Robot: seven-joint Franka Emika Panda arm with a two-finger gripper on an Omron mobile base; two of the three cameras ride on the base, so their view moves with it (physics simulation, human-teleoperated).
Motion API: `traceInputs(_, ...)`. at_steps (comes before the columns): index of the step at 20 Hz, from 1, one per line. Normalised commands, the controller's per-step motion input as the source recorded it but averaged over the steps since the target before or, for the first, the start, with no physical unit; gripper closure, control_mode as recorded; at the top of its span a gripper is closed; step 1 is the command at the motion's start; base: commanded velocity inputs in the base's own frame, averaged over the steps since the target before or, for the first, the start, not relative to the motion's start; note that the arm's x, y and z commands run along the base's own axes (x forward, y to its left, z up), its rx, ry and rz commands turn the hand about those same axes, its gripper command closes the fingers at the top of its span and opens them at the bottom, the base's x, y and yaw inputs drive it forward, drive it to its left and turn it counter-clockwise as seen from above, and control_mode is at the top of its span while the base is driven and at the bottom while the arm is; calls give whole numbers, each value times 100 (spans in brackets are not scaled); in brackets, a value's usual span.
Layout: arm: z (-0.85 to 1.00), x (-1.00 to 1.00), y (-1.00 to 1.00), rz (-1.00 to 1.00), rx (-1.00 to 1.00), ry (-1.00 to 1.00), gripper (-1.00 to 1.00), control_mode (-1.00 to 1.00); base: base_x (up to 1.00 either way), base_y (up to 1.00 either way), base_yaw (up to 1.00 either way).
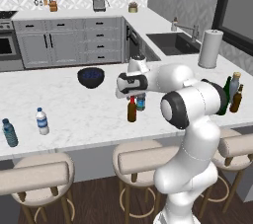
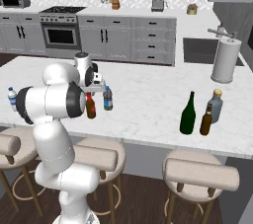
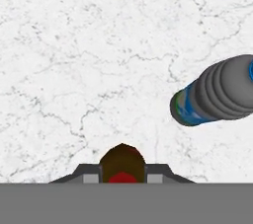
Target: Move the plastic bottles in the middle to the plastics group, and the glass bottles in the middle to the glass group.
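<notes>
Gripper: we saw the gripper [image 3: 122, 178] straight above the brown bottle with the red cap [image 1: 132, 110], looking down along it; its finger tips [image 3: 88, 177] flanked the red cap on either side. We could not tell whether they gripped the bottle or merely sat beside it.
Brown bottle: it stood upright on the white marble counter [image 1: 64, 104], near the front edge, under the hand in both base views [image 2: 91, 106].
Plastic bottle in the middle: we found the small water bottle with the blue cap [image 2: 107, 98] upright just beside the brown bottle, apart from it; in the hand view it showed as a ribbed grey body with a blue-green label [image 3: 217, 95].
Plastics group: two small water bottles stood at the counter's left end, the white-labelled one [image 1: 42, 121] and the bluish-labelled one [image 1: 10, 132], near each other.
Glass group end: at the right end we noted the tall dark green wine bottle [image 2: 188, 114], the small amber-brown bottle [image 2: 206, 120] just beside it, and the grey-blue bottle with the tan cap [image 2: 215, 105] close behind.
Other things: a dark bowl [image 1: 91, 77] sat further back on the counter, and a paper towel roll [image 2: 226, 60] stood by the sink [image 1: 173, 43].
</notes>
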Motion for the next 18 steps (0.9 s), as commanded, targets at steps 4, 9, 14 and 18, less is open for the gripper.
traceInputs(4,-1,0,0,-10,0,0,100,-100,0,0,0)
traceInputs(9,19,-19,-14,-18,0,0,100,-100,0,0,0)
traceInputs(14,35,-55,-40,-24,0,-1,100,-100,0,0,0)
traceInputs(18,33,-57,-43,-21,0,-3,100,-100,0,0,0)
